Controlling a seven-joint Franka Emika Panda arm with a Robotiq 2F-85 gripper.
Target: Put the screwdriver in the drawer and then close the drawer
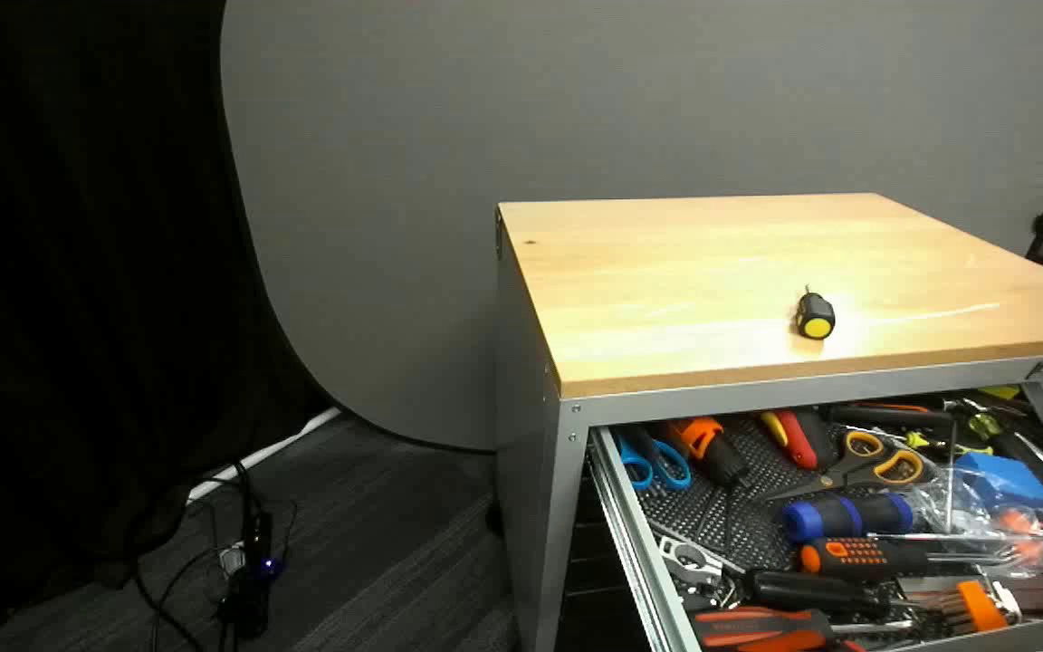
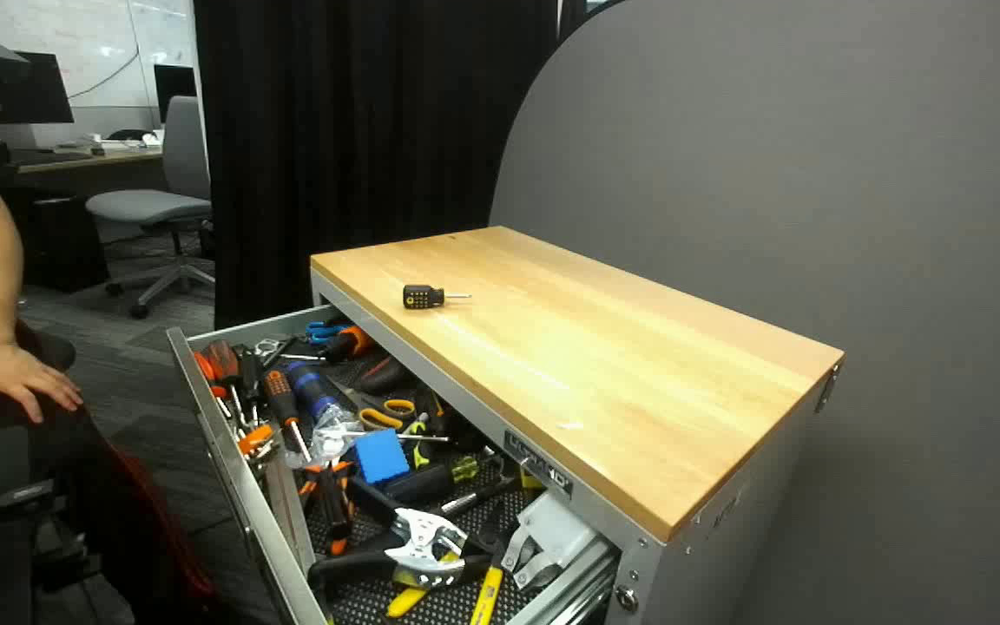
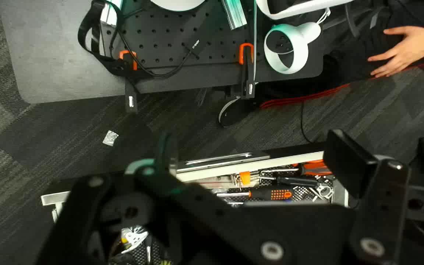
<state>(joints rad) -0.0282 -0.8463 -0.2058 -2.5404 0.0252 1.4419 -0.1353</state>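
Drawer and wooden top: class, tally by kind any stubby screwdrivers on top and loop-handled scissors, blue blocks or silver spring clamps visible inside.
Stubby screwdriver: 1
Blue scissors, yellow scissors: 2
Blue block: 1
Silver spring clamp: 1
Total: 5

In both exterior views I see a wooden top (image 1: 648, 263). A screwdriver (image 2: 423, 297) lies on it near the front edge, closer to one front corner, its tip pointing at the back edge.

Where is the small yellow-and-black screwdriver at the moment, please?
In an exterior view, the screwdriver lies on the left part of the wooden tabletop, near the edge above the open drawer.
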